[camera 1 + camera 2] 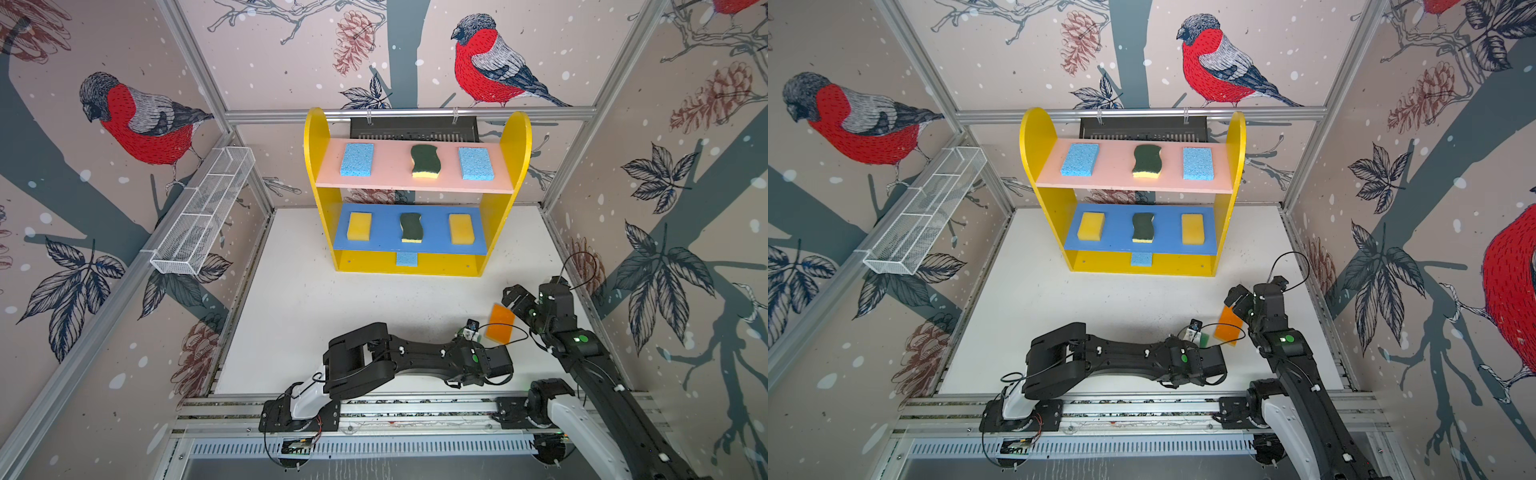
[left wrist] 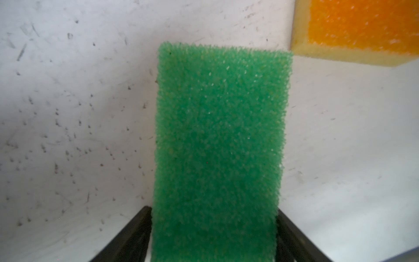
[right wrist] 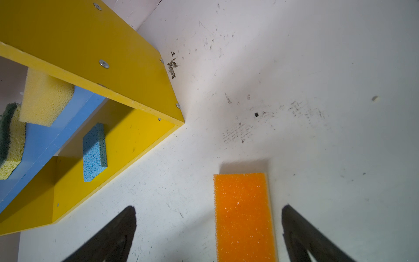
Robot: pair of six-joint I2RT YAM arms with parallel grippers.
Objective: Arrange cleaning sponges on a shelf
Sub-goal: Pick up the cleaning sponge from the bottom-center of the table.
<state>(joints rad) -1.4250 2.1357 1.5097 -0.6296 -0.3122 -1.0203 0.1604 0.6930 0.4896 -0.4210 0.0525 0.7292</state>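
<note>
The shelf (image 1: 316, 137) stands at the back. Its pink board carries two light blue sponges (image 1: 356, 159) and a dark-green wavy one (image 1: 424, 161). On the blue board lie two yellow sponges (image 1: 359, 226) with another dark-green one (image 1: 411, 227) between them. A light blue sponge (image 1: 406, 259) sits on the yellow bottom. My left gripper (image 2: 213, 209) is shut on the green sponge (image 2: 220, 147), low over the table at front right. Beside it lies the orange sponge (image 3: 243, 215), below the fingers of my open right gripper (image 3: 208, 206), which do not touch it.
A long white wire-mesh basket (image 1: 203, 212) hangs on the left wall. A black box (image 1: 415, 126) sits behind the shelf. Both arms crowd the front right of the white table (image 1: 311, 324); an aluminium rail (image 1: 415, 407) runs along the front.
</note>
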